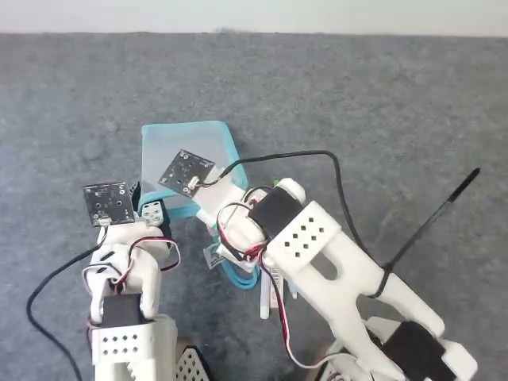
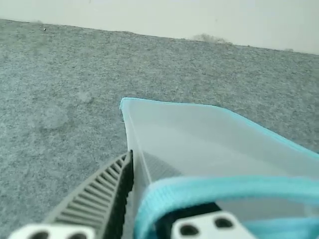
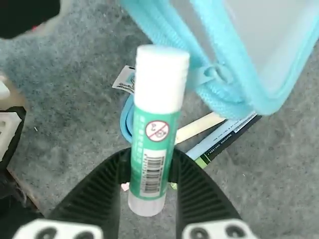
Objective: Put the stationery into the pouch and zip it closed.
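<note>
While left jaws pinch the pouch [image 2: 199, 144] rim, right jaws clamp a glue stick [image 3: 157, 124], which likely needs steering into the mouth ahead.

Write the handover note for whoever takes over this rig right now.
Left tool: shut on the rim of the pouch, which is held up off the grey carpet.
Right tool: shut on the glue stick, held just outside the pouch near its zip pull.
Loose stationery lies on the carpet by that corner of the pouch.
Done: glue stick picked up, pouch gripped.
Left: glue stick in, then the loose stationery, then zip closed. Nothing shows through the pouch wall yet.
</note>
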